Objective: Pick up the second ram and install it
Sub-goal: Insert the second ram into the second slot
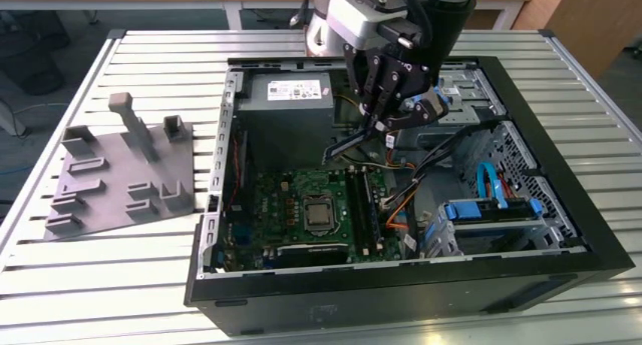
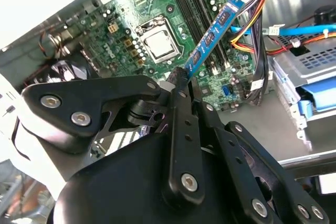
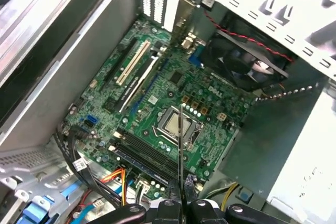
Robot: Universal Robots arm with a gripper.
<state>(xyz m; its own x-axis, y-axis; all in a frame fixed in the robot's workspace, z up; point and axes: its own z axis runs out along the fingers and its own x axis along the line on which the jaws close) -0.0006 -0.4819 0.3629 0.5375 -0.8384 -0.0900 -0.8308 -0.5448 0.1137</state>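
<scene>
The second ram (image 1: 353, 145) is clamped at one end in my gripper (image 1: 384, 131). It sticks out from between the fingers as a thin blue-green stick, tilted and held in the air, not seated in anything. In the second wrist view the second ram (image 2: 210, 35) reaches out from my gripper (image 2: 181, 80) over the green motherboard (image 2: 131, 19). In the first wrist view it shows edge-on as a thin line (image 3: 181, 150) rising from my gripper (image 3: 182, 201). Below it on the motherboard (image 1: 291, 202) run the long black memory slots (image 1: 363, 202). The stick hangs over their end nearest the power supply (image 1: 291, 97), clear of them. The square processor socket (image 1: 319, 213) lies just beside the slots. All of this sits inside an open black computer case (image 1: 561, 172), and the power supply fills the case's far corner on the exterior view's left. Along the case's wall on the exterior view's right sits a blue drive bracket (image 1: 492, 210), with a bundle of cables (image 1: 441, 153) between it and the motherboard. The first wrist view shows a black fan (image 3: 241, 61) at the case wall beside the motherboard. The case rests on a slatted metal table (image 1: 120, 285). A grey holder (image 1: 120, 172) with upright pegs lies near the table's edge on the exterior view's left, just beside the case.
</scene>
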